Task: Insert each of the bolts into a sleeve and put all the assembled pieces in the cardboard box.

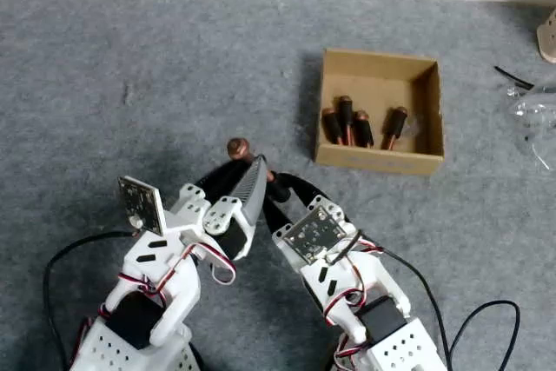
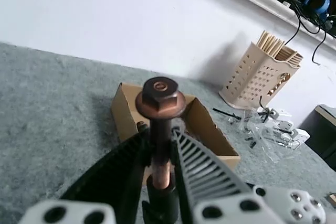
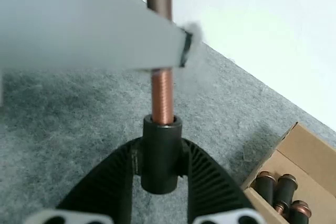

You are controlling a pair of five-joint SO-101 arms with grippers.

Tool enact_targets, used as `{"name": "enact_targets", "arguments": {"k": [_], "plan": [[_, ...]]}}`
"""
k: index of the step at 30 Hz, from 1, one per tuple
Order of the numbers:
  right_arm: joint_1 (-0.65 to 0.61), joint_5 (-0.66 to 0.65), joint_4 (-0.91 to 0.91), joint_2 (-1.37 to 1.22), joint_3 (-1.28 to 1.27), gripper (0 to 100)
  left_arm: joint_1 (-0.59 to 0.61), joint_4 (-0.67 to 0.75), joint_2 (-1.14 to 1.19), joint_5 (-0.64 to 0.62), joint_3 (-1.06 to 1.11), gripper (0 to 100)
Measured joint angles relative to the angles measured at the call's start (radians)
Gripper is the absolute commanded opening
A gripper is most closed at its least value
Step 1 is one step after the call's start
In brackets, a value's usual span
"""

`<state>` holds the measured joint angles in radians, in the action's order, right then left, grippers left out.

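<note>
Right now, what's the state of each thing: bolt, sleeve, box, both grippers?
bolt: held, partly inserted, most of the shaft out
sleeve: held, bolt tip inside
box: open, four assembled pieces lying inside
left gripper: shut on bolt
right gripper: shut on sleeve
</note>
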<state>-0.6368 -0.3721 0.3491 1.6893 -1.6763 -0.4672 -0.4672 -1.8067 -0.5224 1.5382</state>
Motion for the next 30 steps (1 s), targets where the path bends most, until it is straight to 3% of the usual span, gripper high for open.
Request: {"name": "enact_targets", "arguments": {"k": [14,23,30], "plan": [[-0.002,-0.002,0.002,-0.002,0.000,0.5,-0.066,0.003,-0.015,-0.011,0.118,1],[-0.002,-0.002,0.002,-0.003,0.000,0.5,-0.069,0.005,-0.017,0.064,0.135,1],[-0.002,0.002,0.000,-0.002,-0.002,0.5,0.014,0.049,-0.003,0.064,0.135,1]]}}
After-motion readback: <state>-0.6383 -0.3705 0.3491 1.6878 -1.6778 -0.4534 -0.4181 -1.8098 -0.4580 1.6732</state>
